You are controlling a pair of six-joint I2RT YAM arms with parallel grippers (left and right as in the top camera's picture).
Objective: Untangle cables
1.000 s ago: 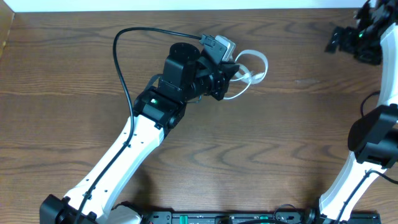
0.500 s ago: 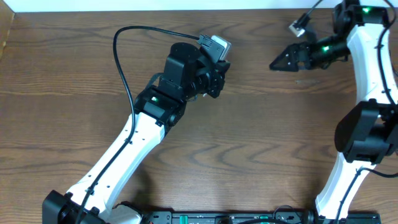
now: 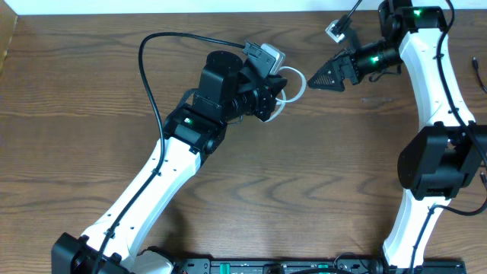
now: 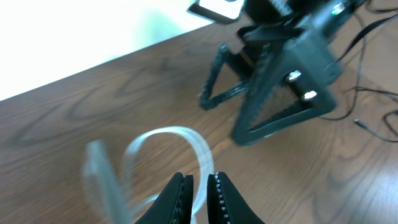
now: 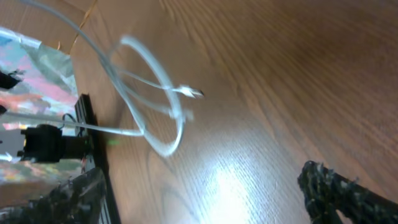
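While the left gripper [image 4: 199,191] stays pinched on the white cable [image 3: 295,79], the right gripper [image 3: 312,78] is no longer parked in the far corner at 2 o'clock. Over the last second it swings in across the wooden table [image 3: 342,190] and now points at the cable from the 3 o'clock side, just beside the loop but not touching it. Its claw is spread wide, as both wrist views show, and holds nothing. The loop itself sits at about 1 o'clock from the table's centre. It looks smaller and drawn closer to the left fingers than a second ago, when it bulged further out toward 3 o'clock. In the right wrist view the white cable [image 5: 165,112] hangs as overlapping rings with a small plug end crossing them, so it is not yet freed.

The approach suggests the right claw is lining up to take a strand and pull it apart from the left's hold. A thin black cord [image 4: 373,129] lies on the wood past the right arm, well apart from the white loop.
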